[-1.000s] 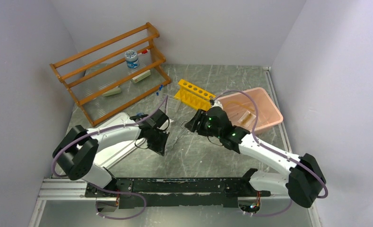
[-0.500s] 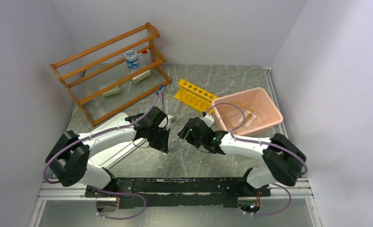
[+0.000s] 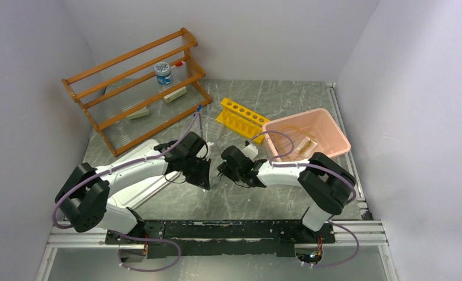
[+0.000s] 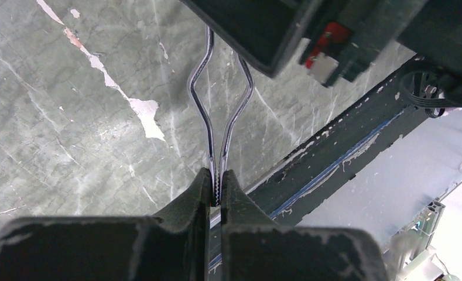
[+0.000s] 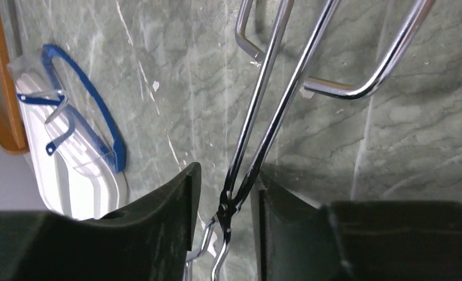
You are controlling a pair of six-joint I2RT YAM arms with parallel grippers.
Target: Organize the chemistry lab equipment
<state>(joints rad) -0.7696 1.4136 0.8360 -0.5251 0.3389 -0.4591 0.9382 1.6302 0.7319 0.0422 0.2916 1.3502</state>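
Observation:
The metal tweezers (image 4: 219,111) are a scissor-like chrome tool held just above the grey-green table. My left gripper (image 4: 216,178) is shut on their serrated tips. From the opposite side my right gripper (image 5: 225,199) stands open, its fingers (image 5: 178,202) straddling the tweezers' crossing point (image 5: 231,199) with a gap on the left side. The looped wire handles (image 5: 357,82) reach beyond it. In the top view both grippers meet at mid-table, left gripper (image 3: 208,175) and right gripper (image 3: 221,170). Blue-framed safety glasses (image 5: 99,117) lie on a white tray (image 5: 85,181).
A wooden shelf rack (image 3: 137,88) at the back left holds a blue-lidded jar (image 3: 163,73) and small packets. A yellow tube rack (image 3: 243,114) and a pink bin (image 3: 328,126) stand at the back right. The white tray (image 3: 149,146) lies under my left arm.
My right arm has swung left and down from beside the pink bin to the left gripper. Its jaws now straddle the tweezers and have narrowed. The left gripper stays shut on them.

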